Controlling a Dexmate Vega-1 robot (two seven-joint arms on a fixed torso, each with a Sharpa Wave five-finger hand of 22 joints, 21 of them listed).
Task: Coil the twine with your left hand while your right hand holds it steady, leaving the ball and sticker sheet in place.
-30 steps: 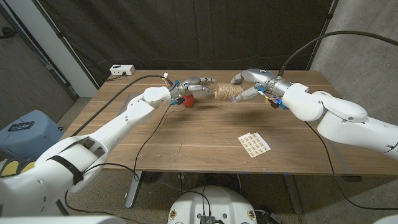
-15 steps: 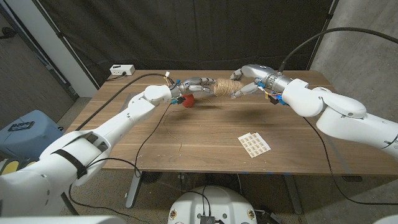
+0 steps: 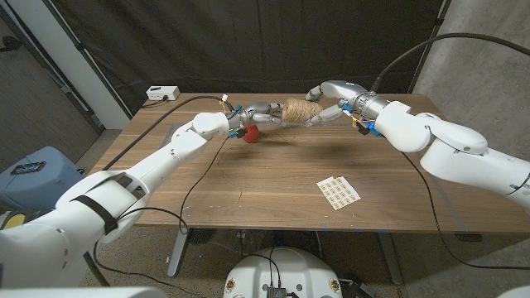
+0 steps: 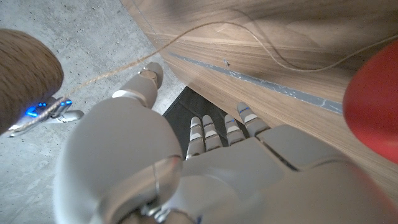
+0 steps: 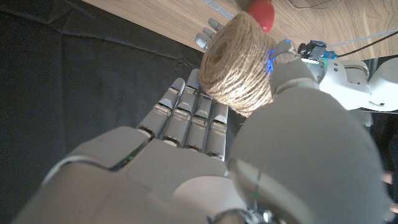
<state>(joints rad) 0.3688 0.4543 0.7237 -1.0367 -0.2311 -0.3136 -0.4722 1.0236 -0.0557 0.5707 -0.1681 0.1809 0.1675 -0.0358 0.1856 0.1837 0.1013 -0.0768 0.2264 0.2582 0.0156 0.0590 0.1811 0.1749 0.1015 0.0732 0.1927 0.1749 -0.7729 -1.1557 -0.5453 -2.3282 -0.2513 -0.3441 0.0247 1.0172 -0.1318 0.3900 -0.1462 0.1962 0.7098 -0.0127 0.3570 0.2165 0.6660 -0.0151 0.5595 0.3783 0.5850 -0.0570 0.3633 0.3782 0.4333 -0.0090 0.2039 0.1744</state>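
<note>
Head view first: the twine spool (image 3: 301,110) is up off the table (image 3: 265,194) near the far edge, about mid-width, and it's sandwiched between the two hands. The right hand (image 3: 326,103) has it, thumb on the near side and fingers on the far side, from the right side, so that hand is clamped on the spool. Its long axis runs roughly left to right, parallel to the far edge. The left hand (image 3: 258,114) reaches in from the other side, fingers stretched toward the spool's left end and right up against it, but I honestly can't tell from here if it's pinching any strand. The red ball (image 3: 251,134) sits on the table just below the left hand, and the sticker sheet (image 3: 339,191) is well apart, toward the near right corner.

Left wrist view: palm side of the left hand (image 4: 205,168), fingers extended and loosely side by side, nothing visibly caught in them. A loose strand (image 4: 205,31) trails off the spool's end (image 4: 28,74) past the thumb. The ball (image 4: 373,99) is right alongside.

Right wrist view: the right hand (image 5: 217,149) cups the spool (image 5: 239,65), fingers behind it, thumb in front. So I'd say the left hand needs to catch that free strand next
</note>
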